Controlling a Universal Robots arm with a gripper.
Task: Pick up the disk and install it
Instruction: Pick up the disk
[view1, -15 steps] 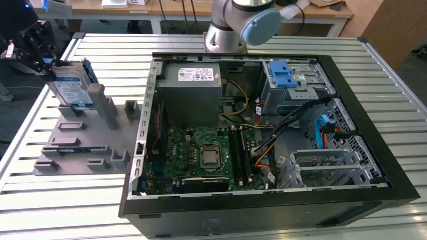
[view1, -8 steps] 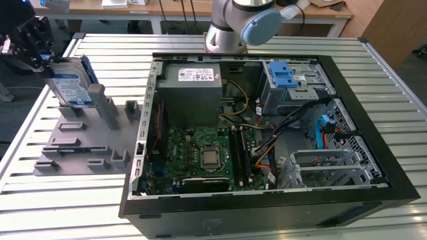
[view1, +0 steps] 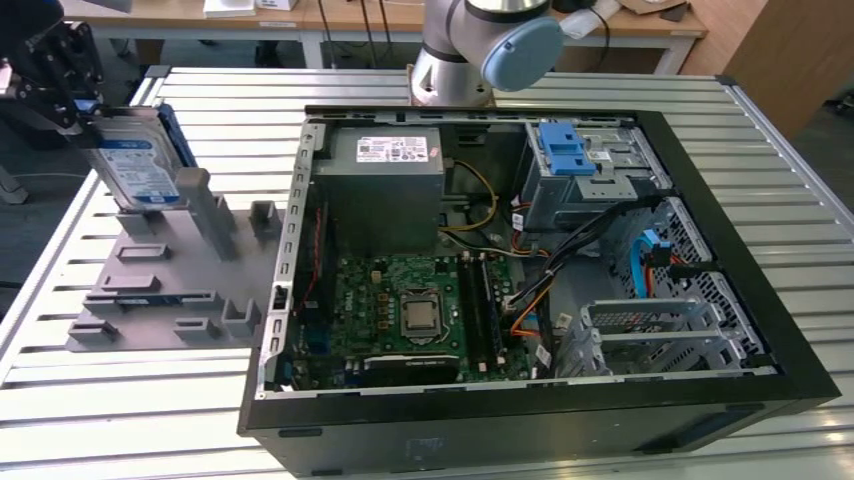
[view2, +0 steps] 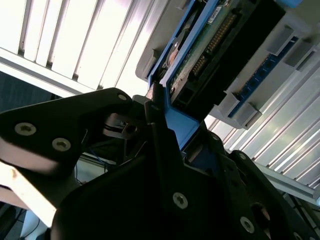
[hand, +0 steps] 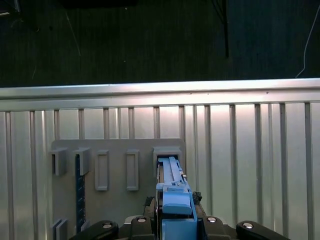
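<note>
A slatted metal counter (view1: 134, 400) is shown carrying an open computer case (view1: 534, 430), laid on its side with its interior exposed. Inside the case, a grey power supply (view1: 387, 195), a green motherboard (view1: 400, 310) and a drive cage (view1: 581, 165) with blue latches are seen. At the exterior view's left, just beside the case, a grey fixture plate (view1: 160, 290) with raised slots is placed on the counter.

The disk (view1: 134, 165) is held on edge over the far end of this plate, well apart from the drive cage. Its long axis is set nearly vertical and slightly tilted, its labelled face is turned toward the exterior camera, and its lower end is met by a tall slot post. Whether it is seated there cannot be told.

The gripper (view1: 91, 105) is closed on the upper end of the disk; in the second wrist view its fingers (view2: 155, 125) are pressed against the blue carrier bracket.
</note>
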